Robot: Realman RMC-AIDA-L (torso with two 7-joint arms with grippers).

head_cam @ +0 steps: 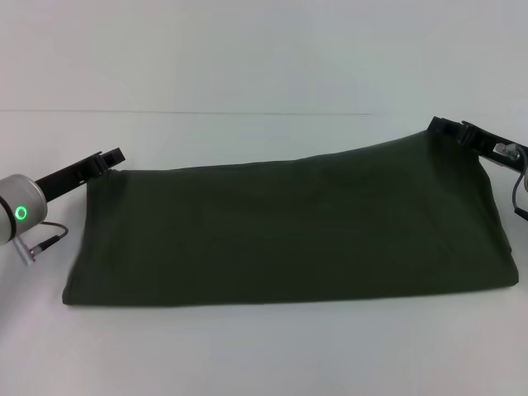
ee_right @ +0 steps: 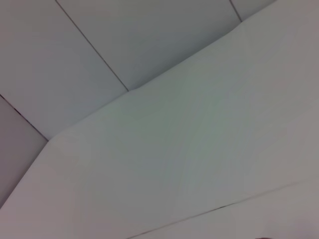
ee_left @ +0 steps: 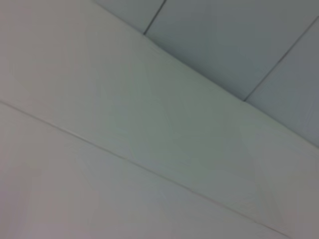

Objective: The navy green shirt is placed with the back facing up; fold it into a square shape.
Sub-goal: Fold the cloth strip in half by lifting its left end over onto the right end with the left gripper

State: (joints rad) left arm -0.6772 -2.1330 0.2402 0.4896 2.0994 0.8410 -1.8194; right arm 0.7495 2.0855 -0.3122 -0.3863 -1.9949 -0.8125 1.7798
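We have the navy green shirt (head_cam: 289, 227) lying across the white table (head_cam: 247, 355) as a wide, low band, already doubled over so that its plain side faces up and its near edge runs straight along the front. Our left gripper (head_cam: 109, 157) sits at the shirt's far left corner and our right gripper (head_cam: 450, 128) at its far right corner, each touching the cloth there; the right corner stands higher than the left, so the far edge slopes upward toward the right. We judge that both corners are being let go, now that the fold has been laid. Whether the fingers still have some hold on the fabric or merely resting against it, we cannot tell from the head view, and both wrist views show only pale panels and seams, no cloth. The shirt looks limp and likely to sag between the two corners.
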